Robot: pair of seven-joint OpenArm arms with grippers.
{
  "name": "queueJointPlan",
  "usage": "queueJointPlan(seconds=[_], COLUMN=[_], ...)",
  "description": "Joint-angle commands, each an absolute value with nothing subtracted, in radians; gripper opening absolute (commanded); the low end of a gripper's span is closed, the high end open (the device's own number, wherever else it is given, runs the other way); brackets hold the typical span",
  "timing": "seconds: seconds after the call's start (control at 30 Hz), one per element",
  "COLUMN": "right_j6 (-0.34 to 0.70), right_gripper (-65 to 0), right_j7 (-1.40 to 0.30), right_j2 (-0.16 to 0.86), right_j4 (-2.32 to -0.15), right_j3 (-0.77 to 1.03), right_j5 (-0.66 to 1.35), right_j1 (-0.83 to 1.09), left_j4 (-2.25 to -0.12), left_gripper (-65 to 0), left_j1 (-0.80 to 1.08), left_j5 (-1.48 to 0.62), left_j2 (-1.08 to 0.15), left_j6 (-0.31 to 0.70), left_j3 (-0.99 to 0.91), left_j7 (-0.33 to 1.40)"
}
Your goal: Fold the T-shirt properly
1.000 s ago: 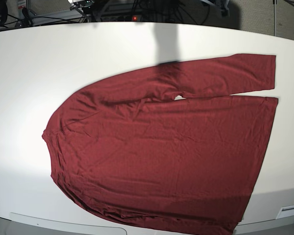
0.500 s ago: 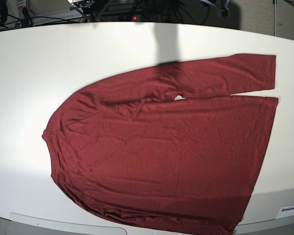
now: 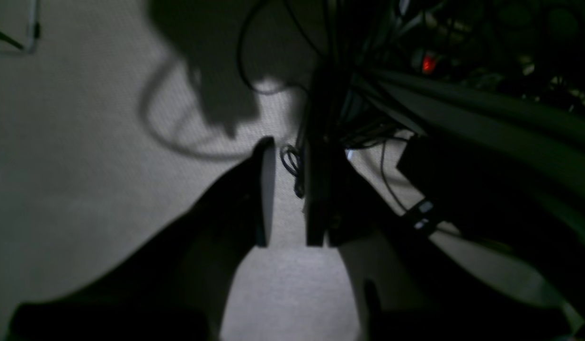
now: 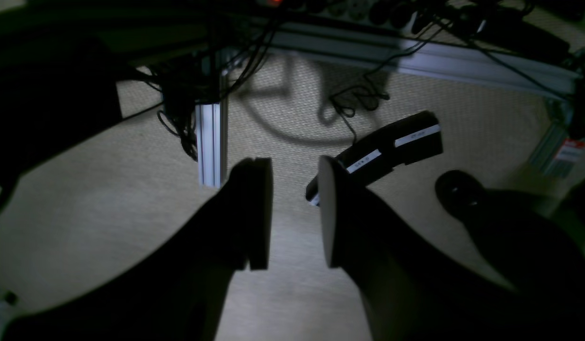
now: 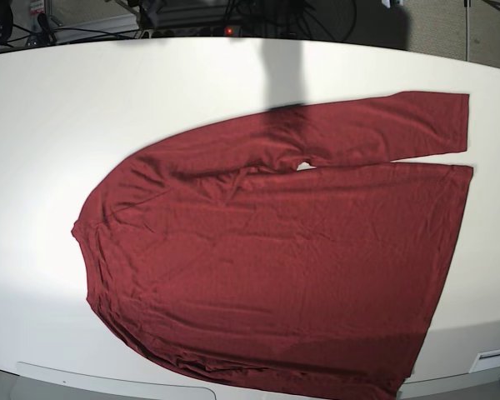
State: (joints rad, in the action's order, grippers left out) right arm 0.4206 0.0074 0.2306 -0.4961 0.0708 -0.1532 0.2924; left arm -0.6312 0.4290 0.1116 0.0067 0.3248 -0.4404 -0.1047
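Base view: the T-shirt (image 5: 275, 258) lies spread flat on the white table (image 5: 50, 125), covering the centre and reaching the near edge, hem toward the right edge, neckline toward the left. One long sleeve (image 5: 375, 129) lies along the far side of the body. No fold is made yet.

Handling, as judged: soft, light knit; limp, drapes when lifted, wrinkles easily, may drag on the table. Pinch at edges: sleeve cuff, shoulder seam, or hem corners.

Wrist views: left gripper (image 3: 288, 189) and right gripper (image 4: 295, 213) hang over carpeted floor off the table, jaws parted with a clear gap, holding nothing.
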Motion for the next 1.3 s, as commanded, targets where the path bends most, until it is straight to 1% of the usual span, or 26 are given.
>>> queueJointPlan(seconds=[0.0, 0.1, 0.23, 0.37, 0.53, 0.6, 0.77, 0.87, 0.97, 1.07, 1.13, 1.2, 1.27], right_j6=[0.434, 0.478, 0.515, 0.516, 0.515, 0.491, 0.374, 0.34, 0.331, 0.331, 0.327, 0.323, 0.327], right_gripper=[-47.2, -47.2, -47.2, -47.2, -47.2, -47.2, -47.2, -47.2, -47.2, -47.2, -47.2, -47.2, -47.2], right_j7=[0.018, 0.017, 0.014, -0.002, -0.061, -0.082, -0.133, -0.194, -0.274, -0.293, -0.293, -0.292, -0.294], right_j2=[0.245, 0.261, 0.292, 0.337, 0.385, 0.403, 0.46, 0.509, 0.544, 0.562, 0.565, 0.566, 0.566], right_j4=[-0.54, -0.69, -0.907, -1.128, -1.374, -1.466, -1.687, -1.807, -1.912, -1.993, -2.034, -2.057, -2.067], right_j3=[0.072, 0.072, 0.072, 0.072, 0.072, 0.072, 0.074, 0.088, 0.117, 0.16, 0.198, 0.241, 0.275], right_j5=[-0.146, -0.146, -0.044, 0.048, 0.065, 0.065, 0.064, 0.064, 0.064, 0.064, 0.063, 0.056, 0.051], right_j1=[0.322, 0.416, 0.567, 0.731, 0.902, 0.965, 1.092, 1.13, 1.136, 1.136, 1.129, 1.116, 1.089], left_j4=[-0.674, -0.804, -0.981, -1.164, -1.396, -1.481, -1.692, -1.81, -1.903, -1.974, -2.001, -2.005, -2.005], left_gripper=[-53.4, -53.4, -53.4, -53.4, -53.4, -53.4, -53.4, -53.4, -53.4, -53.4, -53.3, -50.3, -44.8], left_j1=[0.466, 0.545, 0.654, 0.769, 0.896, 0.938, 1.023, 1.039, 1.039, 1.033, 1.021, 0.991, 0.954], left_j5=[0.104, 0.097, 0.033, 0.025, 0.017, 0.005, 0.028, 0.143, 0.251, 0.308, 0.333, 0.361, 0.378], left_j2=[0.005, 0.005, 0.005, 0.005, 0.005, 0.002, -0.001, -0.001, -0.001, -0.021, -0.057, -0.105, -0.15], left_j6=[0.355, 0.418, 0.42, 0.424, 0.424, 0.424, 0.425, 0.427, 0.427, 0.427, 0.427, 0.428, 0.43], left_j3=[-0.442, -0.442, -0.442, -0.442, -0.437, -0.437, -0.437, -0.437, -0.437, -0.437, -0.437, -0.437, -0.437], left_j7=[-0.111, -0.065, -0.014, -0.014, 0.051, 0.072, 0.079, 0.088, 0.102, 0.102, 0.096, 0.098, 0.106])
